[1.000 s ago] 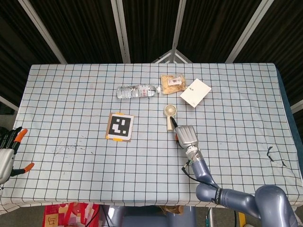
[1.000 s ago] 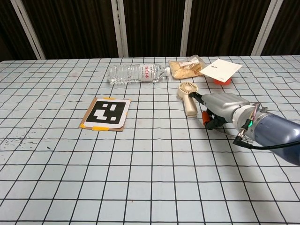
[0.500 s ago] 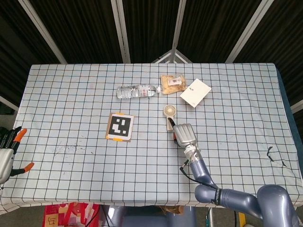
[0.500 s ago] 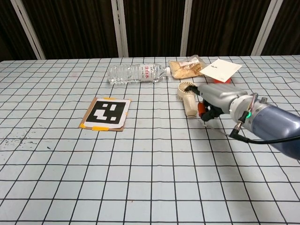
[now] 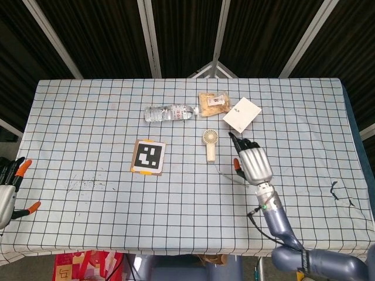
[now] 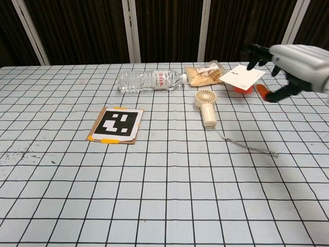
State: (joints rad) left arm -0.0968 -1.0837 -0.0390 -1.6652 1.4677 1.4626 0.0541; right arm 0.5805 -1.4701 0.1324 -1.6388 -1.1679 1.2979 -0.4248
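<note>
Left of robot hand (image 5: 253,164) | handheld fan (image 5: 209,144) flat on table, apart | fingers spread, holding nothing

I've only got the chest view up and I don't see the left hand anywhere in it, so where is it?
Observer: The head view shows the left hand at the near left edge of the table, its fingers over the checked cloth.
Operator: Is it holding anything?
Observer: Nothing shows in it; its fingers are apart.
Operator: My view cuts off the right hand at the frame edge. Where does it sit over the table?
Observer: The head view shows the right hand whole. It is to the right of the small fan, on the near side of the white card, with fingers spread and nothing held.
</note>
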